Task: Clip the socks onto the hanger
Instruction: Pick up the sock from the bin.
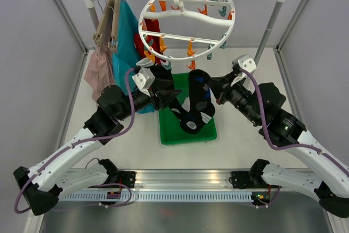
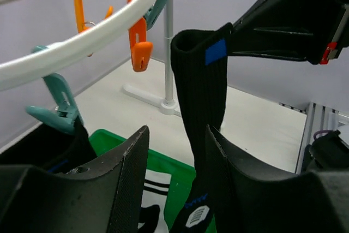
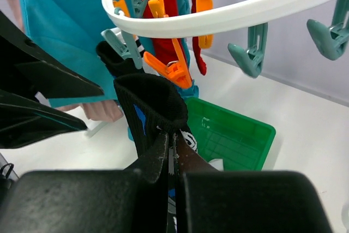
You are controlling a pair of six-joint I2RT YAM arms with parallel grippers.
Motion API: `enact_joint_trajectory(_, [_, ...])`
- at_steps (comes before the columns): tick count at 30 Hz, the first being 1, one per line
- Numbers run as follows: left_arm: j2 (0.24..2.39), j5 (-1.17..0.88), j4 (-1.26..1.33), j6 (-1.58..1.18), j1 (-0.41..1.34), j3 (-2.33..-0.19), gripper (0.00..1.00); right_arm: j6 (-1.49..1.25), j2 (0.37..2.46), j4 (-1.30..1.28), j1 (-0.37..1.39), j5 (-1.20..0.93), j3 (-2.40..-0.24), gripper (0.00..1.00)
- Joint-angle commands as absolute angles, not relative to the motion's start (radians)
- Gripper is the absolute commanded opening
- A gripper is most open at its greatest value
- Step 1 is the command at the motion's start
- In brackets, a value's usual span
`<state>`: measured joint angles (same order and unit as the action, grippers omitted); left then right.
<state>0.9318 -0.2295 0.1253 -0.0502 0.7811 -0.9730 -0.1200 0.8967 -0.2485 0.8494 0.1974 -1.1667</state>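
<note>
Right gripper [image 3: 172, 140] is clamped on the cuff of the black sock [image 3: 147, 102] and holds it up just under the hanger [image 3: 229, 17] ring, with the rest hanging over the green tray [image 3: 240, 135]. Left gripper [image 2: 176, 135] has its jaws apart and grips nothing; the sock's leg is just beyond its fingers. Use the left to take the sock from the right gripper; the orange clip [image 3: 173, 69] beside the cuff looks nearest. Push the cuff edge deep into its mouth. Keep the right closed until the left holds the sock.
</note>
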Motion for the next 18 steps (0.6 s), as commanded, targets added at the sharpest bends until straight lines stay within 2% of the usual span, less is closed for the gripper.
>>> enact_joint_trajectory(1, [0.94, -0.33, 0.222, -0.098, 0.779, -0.945, 0.52, -0.127, 0.891, -0.219, 0.862, 0.153, -1.157, 0.0])
enact_joint_trajectory(18, [1.048, -0.419, 0.383, -0.136, 0.779, -0.942, 0.56, -0.137, 0.917, -0.218, 0.893, 0.132, -1.16, 0.0])
